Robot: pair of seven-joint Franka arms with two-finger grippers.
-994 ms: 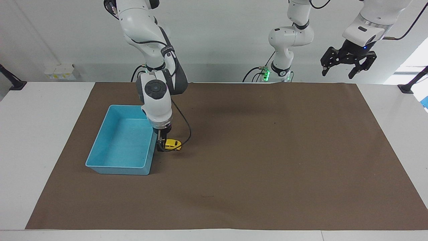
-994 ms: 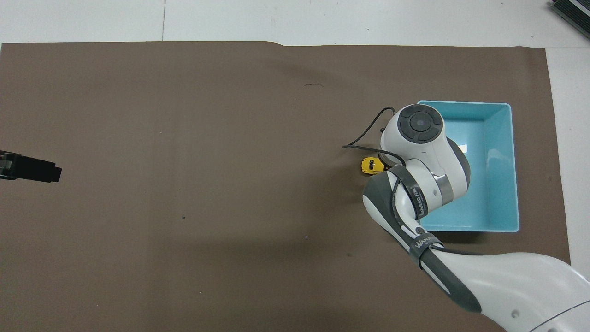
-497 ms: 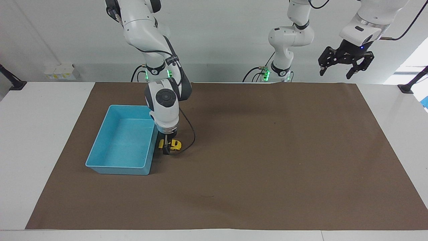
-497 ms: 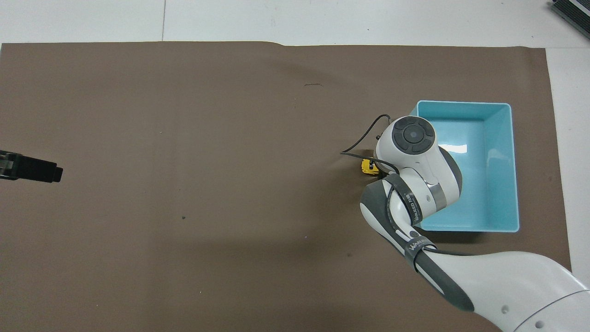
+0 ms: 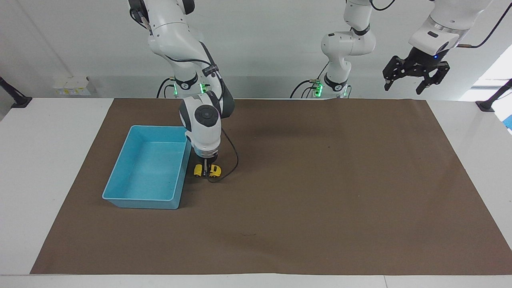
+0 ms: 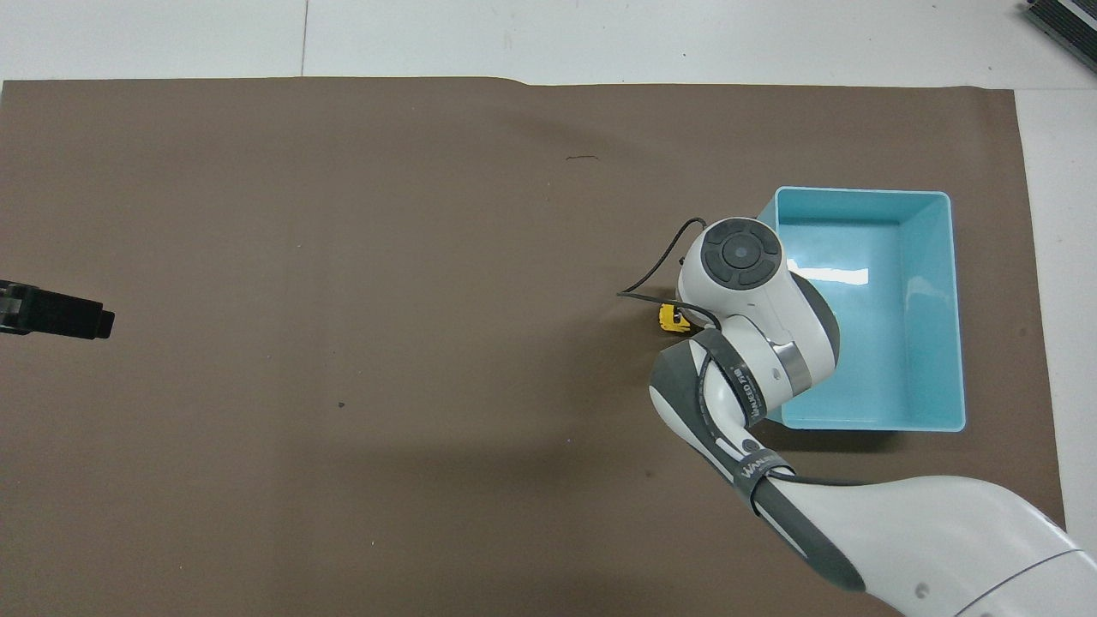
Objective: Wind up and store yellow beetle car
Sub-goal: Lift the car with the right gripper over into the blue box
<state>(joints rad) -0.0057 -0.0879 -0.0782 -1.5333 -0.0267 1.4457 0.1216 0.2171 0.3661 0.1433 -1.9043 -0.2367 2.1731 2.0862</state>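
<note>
The yellow beetle car (image 5: 215,171) stands on the brown mat (image 5: 320,180), close beside the blue bin (image 5: 117,168), on the bin's side toward the left arm's end of the table. My right gripper (image 5: 206,173) reaches straight down and is shut on the car, one finger across its middle. In the overhead view the right wrist hides the gripper and most of the car (image 6: 668,318). My left gripper (image 5: 414,78) waits open and empty, high over the left arm's end of the table; its tip shows in the overhead view (image 6: 56,313).
The blue bin (image 6: 956,300) holds nothing and stands at the right arm's end of the mat. A black cable (image 5: 234,158) loops from the right wrist down beside the car. White table (image 5: 52,160) surrounds the mat.
My right gripper closed around the car and slid with it along the mat, a little away from the bin toward the left arm's end. The left gripper barely shifted.
</note>
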